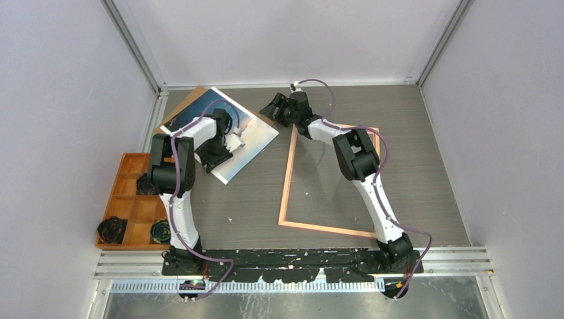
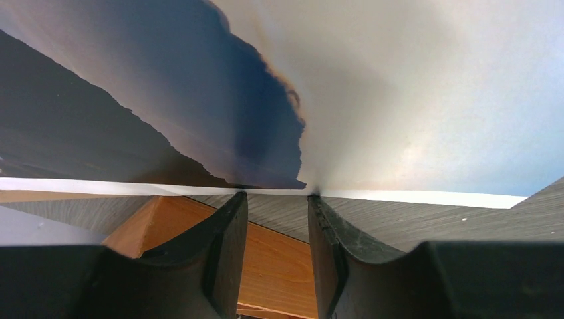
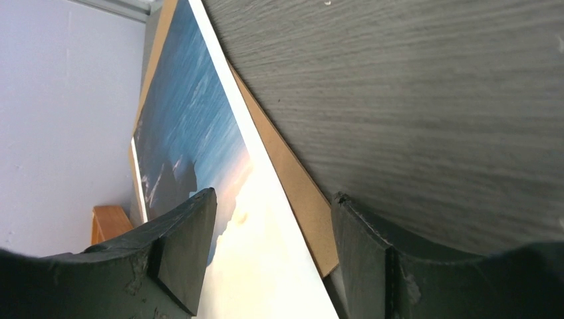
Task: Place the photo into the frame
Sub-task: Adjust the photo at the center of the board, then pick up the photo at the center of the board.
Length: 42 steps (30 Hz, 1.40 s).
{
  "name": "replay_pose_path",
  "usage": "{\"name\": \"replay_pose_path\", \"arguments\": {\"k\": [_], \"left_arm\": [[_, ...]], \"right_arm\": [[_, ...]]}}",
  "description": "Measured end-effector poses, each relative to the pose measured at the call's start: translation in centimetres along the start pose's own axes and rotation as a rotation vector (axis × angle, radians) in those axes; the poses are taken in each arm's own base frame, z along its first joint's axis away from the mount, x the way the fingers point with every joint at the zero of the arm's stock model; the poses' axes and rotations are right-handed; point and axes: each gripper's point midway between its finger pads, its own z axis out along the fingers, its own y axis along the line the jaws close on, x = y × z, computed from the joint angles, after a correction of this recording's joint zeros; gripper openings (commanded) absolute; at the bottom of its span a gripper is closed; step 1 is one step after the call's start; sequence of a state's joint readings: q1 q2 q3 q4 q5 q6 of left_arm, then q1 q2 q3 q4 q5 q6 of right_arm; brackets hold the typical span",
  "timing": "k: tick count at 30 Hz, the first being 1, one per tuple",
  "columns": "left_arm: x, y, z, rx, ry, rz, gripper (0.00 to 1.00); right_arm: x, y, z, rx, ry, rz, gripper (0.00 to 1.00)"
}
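Note:
The photo [image 1: 256,133] lies picture side up at the back left, on top of the brown backing board [image 1: 189,100]. My left gripper [image 1: 229,143] is over the photo. In the left wrist view its jaws [image 2: 276,196] stand apart, with both tips at the photo's [image 2: 399,100] white-bordered edge and nothing between them. My right gripper [image 1: 274,109] is open just off the photo's right corner. In the right wrist view it [image 3: 273,199] straddles the photo's [image 3: 193,119] edge and the backing board [image 3: 299,193]. The frame [image 1: 326,228] lies flat on the table to the right, under the right arm.
An orange compartment tray [image 1: 133,199] stands at the left edge, with two black round items [image 1: 112,229] in its near cells. It also shows under the left fingers [image 2: 279,259]. Pale walls close in the back and both sides.

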<state>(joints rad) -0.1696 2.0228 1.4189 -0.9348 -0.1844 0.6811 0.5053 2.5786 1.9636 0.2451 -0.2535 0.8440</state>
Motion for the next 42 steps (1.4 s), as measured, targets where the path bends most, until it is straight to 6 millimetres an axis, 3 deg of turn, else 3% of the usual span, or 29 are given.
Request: {"name": "replay_pose_path", "arguments": {"k": [6,11,19,26,32,35,39,42], "left_arm": [[0.4,-0.3,0.0,-0.002,0.011,0.014,0.40],[1.0,-1.1,0.0,0.005,0.026,0.047,0.40],[1.4,-1.5,-0.3,0.008,0.024,0.058,0.40],[0.4,-1.3,-2.7,-0.004,-0.067,0.044,0.42],[-1.1,0.8,-4.4,-0.050,-0.131,-0.015,0.41],[-1.6,2.3,-3.7,-0.092,-0.128,-0.059,0.40],[-1.6,2.8,-0.6,-0.103,-0.067,-0.082,0.40],[-1.3,2.9,-0.4,-0.120,-0.043,-0.078,0.40]], "right_arm": [[1.7,-0.7,-3.3,0.016,-0.029,0.039,0.68],[3.3,-0.7,-6.1,0.053,-0.062,0.074,0.82],[5.1,-0.5,-8.6,0.158,-0.061,0.074,0.83],[7.2,-0.3,-10.8,0.216,0.002,0.075,0.85],[8.9,-0.1,-12.5,0.246,0.048,0.073,0.85],[9.0,-0.1,-12.8,0.253,0.057,0.076,0.86],[9.4,-0.5,-13.9,0.291,0.077,0.077,0.87],[10.0,-0.8,-15.3,0.330,0.098,0.075,0.86]]}}
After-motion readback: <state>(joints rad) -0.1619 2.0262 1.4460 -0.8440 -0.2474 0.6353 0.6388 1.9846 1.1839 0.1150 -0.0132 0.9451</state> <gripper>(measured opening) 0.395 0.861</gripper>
